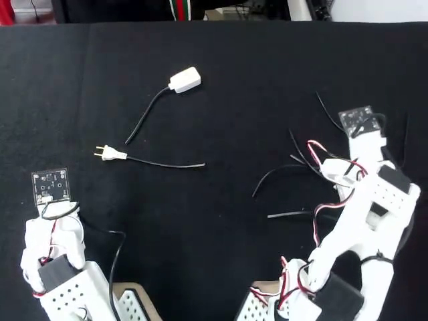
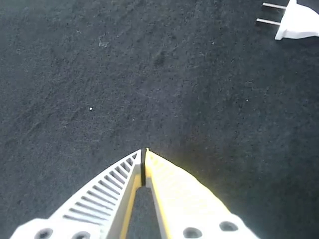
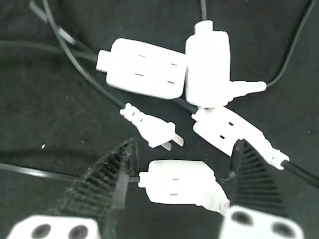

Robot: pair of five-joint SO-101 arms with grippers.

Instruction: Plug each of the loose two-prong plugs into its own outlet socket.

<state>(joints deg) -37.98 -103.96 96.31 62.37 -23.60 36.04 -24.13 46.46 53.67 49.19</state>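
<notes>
A loose white two-prong plug (image 1: pixel 111 154) with a black cord lies left of the table's middle, and it appears again as the plug (image 2: pixel 298 20) ahead of my left gripper (image 2: pixel 144 150), which is shut and empty over bare cloth. A white outlet socket (image 1: pixel 185 79) lies farther back. My right gripper (image 3: pixel 186 144) is open above a cluster of white pieces. One socket (image 3: pixel 177 183) lies between its fingers, and another plug (image 3: pixel 152 130) lies just beyond. Three more sockets (image 3: pixel 142 67), (image 3: pixel 208 59), (image 3: pixel 227 128) lie past that.
A black cloth (image 1: pixel 221 221) covers the table. Several black cords (image 1: pixel 284 170) fan out from under the right arm (image 1: pixel 371 200). The left arm (image 1: pixel 57 247) stands at the near left corner. Open cloth lies between the two arms.
</notes>
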